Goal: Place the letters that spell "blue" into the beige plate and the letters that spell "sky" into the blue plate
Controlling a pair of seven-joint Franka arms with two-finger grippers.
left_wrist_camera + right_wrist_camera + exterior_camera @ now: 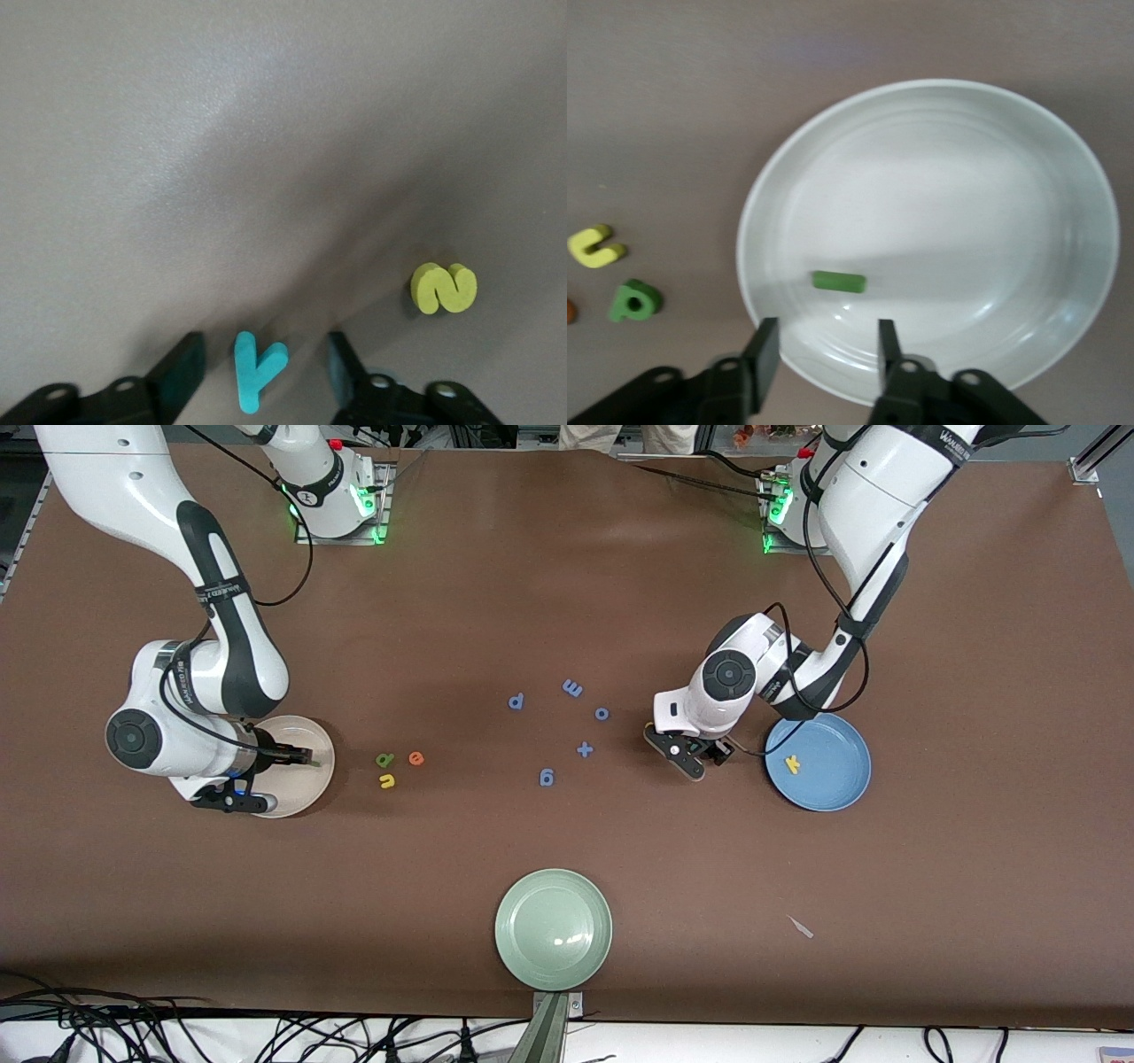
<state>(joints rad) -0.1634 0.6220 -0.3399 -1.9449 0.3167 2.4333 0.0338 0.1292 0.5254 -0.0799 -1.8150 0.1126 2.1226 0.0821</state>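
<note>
My right gripper (301, 759) (827, 335) hovers open over the beige plate (312, 784) (1063, 159), nothing between its fingers. The olive l (839, 282) lies in that plate. Beside the plate, toward the table's middle, lie the green b (384, 760) (634, 300), yellow u (387, 781) (596, 246) and orange e (416, 758). My left gripper (691, 766) (264, 352) is low over the table beside the blue plate (837, 784), open, its fingers either side of the teal y (255, 367) with gaps. The yellow s (444, 288) lies close by. The yellow k (792, 763) rests in the blue plate.
A pale green plate (554, 930) stands near the front edge. Several small blue letters (547, 778) and a blue plus sign (585, 749) are scattered at the table's middle. A small pale scrap (800, 926) lies toward the left arm's end, near the front.
</note>
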